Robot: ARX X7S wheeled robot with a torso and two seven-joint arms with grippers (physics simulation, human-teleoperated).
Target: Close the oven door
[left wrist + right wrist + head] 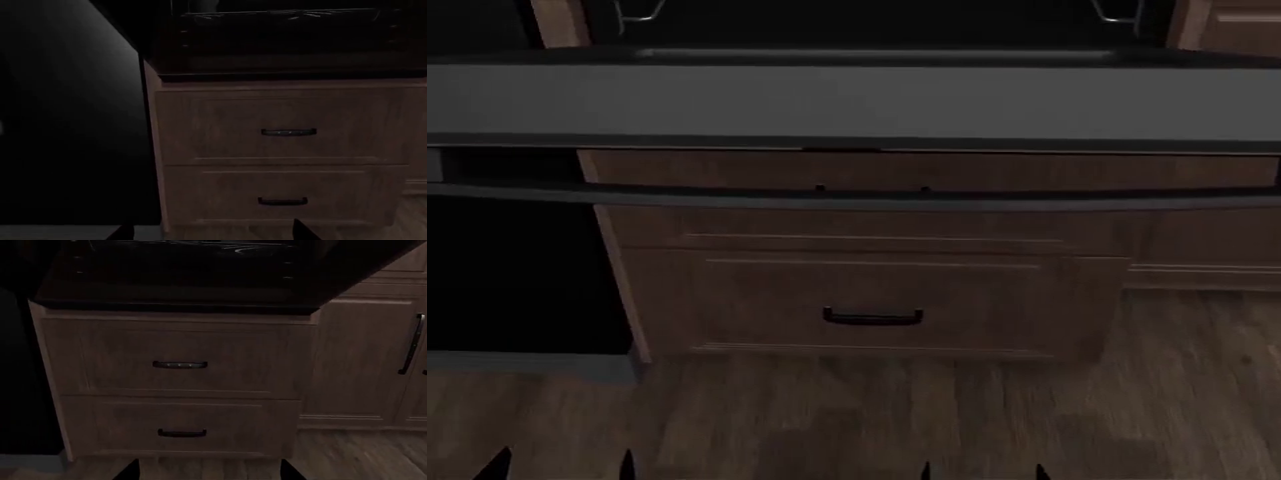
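Head view: open oven door (854,105) above wooden drawers (874,295), plank floor (961,420).

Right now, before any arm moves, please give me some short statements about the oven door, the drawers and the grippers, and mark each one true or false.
1. The oven door is folded down open. True.
2. Below the oven there are two drawers, upper drawer and lower drawer. True.
3. The left gripper holds the door handle. False: only its fingertips show at the bottom edge of the head view, away from the handle.
4. The lower drawer is pulled out. False: it sits flush.
5. The right gripper holds nothing. True: its fingers are apart and empty.
6. The floor is white tile. False: it is wood planks.
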